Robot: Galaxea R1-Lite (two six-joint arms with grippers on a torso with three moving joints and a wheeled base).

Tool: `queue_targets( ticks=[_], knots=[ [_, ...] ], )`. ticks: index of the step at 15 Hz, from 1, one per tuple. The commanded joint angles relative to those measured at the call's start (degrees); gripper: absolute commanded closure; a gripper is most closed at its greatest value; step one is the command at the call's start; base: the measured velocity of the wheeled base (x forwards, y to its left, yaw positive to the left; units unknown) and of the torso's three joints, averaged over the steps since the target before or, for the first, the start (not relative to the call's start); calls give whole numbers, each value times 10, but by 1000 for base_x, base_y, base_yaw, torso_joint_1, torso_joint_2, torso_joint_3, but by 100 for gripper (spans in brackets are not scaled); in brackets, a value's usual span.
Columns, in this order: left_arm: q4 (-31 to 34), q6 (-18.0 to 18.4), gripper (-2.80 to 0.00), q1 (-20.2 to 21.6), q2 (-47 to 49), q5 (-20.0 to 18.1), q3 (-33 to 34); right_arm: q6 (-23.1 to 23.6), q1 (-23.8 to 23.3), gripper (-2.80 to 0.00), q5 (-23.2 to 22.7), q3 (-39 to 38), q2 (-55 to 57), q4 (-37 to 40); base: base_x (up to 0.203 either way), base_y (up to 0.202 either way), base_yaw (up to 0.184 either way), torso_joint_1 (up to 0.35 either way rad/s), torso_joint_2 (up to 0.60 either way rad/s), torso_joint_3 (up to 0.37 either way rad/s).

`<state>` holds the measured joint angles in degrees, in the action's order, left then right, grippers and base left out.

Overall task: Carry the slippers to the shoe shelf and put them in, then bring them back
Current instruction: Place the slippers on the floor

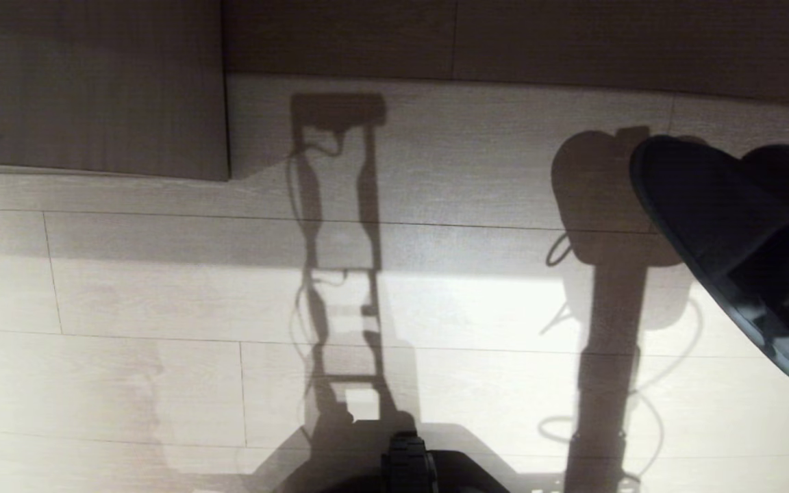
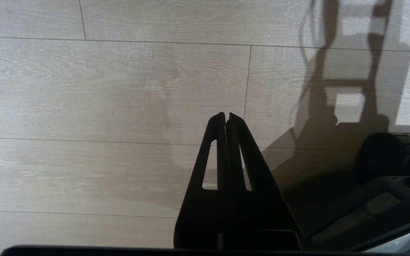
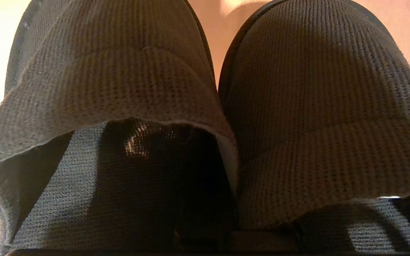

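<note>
With the right gripper clamped on the slippers [image 3: 205, 117], which hang side by side above the wood floor [image 1: 161, 383], carry them level and slowly so neither slips free; the left gripper [image 2: 226, 119] hangs closed and empty.

Pale wood-plank floor [image 1: 127, 287], long shadows, perhaps a brown cabinet panel [image 1: 86, 82]

Pale wood-grain plank floor [image 1: 127, 274], bright light patch with hard shadows, darker wood-grain panel [image 1: 86, 82] at far left, shaded baseboard strip [image 1: 538, 38] behind
</note>
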<state>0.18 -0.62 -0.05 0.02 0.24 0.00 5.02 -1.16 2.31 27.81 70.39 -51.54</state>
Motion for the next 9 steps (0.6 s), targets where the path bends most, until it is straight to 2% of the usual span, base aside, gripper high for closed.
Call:
queue_targets(
  ticks=[1,5,7,9],
  knots=[
    [0,-1,0,0,0,0,0,1,0,0,15,39,175,-140,0,0,0,0,0,0],
    [0,-1,0,0,0,0,0,-6,0,0,43,163,318,-310,0,0,0,0,0,0],
    [0,-1,0,0,0,-1,0,-8,0,0,38,189,340,-319,0,0,0,0,0,0],
    [0,-1,0,0,0,0,0,-9,0,0,23,289,408,-318,0,0,0,0,0,0]
  ],
)
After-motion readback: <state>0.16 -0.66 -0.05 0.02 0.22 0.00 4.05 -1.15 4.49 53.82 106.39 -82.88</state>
